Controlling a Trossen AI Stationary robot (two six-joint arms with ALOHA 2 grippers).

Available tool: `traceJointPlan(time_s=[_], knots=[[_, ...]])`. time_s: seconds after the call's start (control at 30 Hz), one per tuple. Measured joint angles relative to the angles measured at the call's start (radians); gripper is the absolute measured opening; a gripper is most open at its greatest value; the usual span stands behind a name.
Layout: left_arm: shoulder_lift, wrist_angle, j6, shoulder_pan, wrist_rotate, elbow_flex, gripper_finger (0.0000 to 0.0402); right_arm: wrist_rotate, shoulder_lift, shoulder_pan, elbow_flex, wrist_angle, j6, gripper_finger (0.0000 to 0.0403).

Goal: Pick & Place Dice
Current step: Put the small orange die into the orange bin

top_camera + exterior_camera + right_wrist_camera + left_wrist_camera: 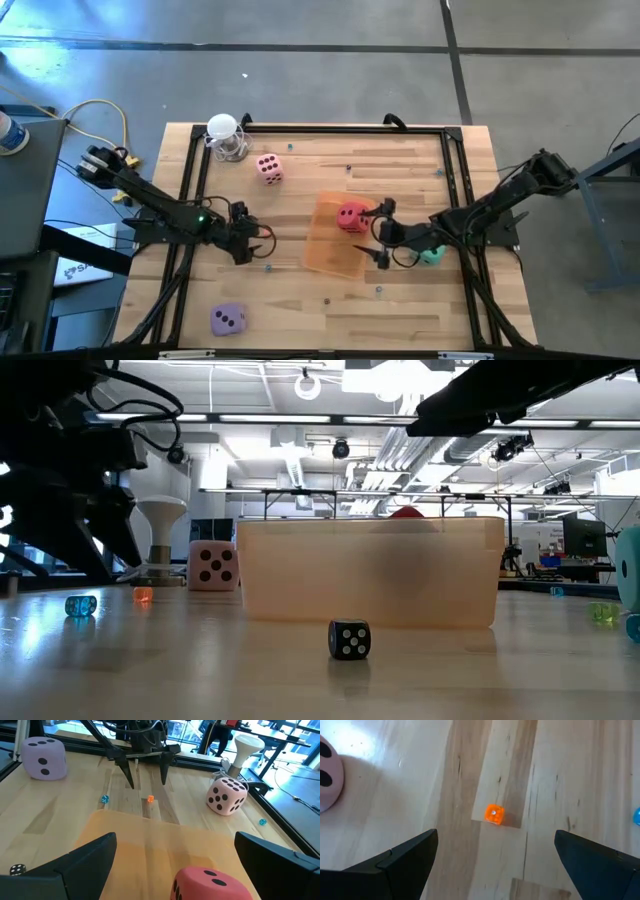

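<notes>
The red die (352, 216) sits in the deep orange box (330, 250); in the right wrist view the red die (210, 882) shows low between my open fingers, untouched. My right gripper (380, 233) (175, 840) is open just to the right of it. The teal die (432, 256) lies partly under the right arm. The pink die (268, 168) (227, 795) rests near the far edge, and the purple die (228, 320) (45, 757) near the near-left corner. My left gripper (255, 238) (496, 837) hangs open over bare wood left of the box.
A white funnel-shaped stand (225, 135) is at the far-left corner. Tiny dice lie on the wood: an orange one (494, 814), a blue one (80, 605) and a black one (349, 639). A black frame (330, 128) borders the table. Bare wood lies between the purple die and the box.
</notes>
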Motion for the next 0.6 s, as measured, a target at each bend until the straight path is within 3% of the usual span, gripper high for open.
traceJointPlan(time_s=[0.27, 0.6], knots=[[0.000, 0.007, -0.004, 0.034, -0.008, -0.002, 0.0391, -0.094, 0.004, -0.034, 0.000, 0.005, 0.001, 0.0397], [0.052, 0.060, 0.013, 0.033, 0.020, -0.009, 0.0391, -0.096, 0.004, -0.039, 0.000, 0.005, 0.000, 0.0397]])
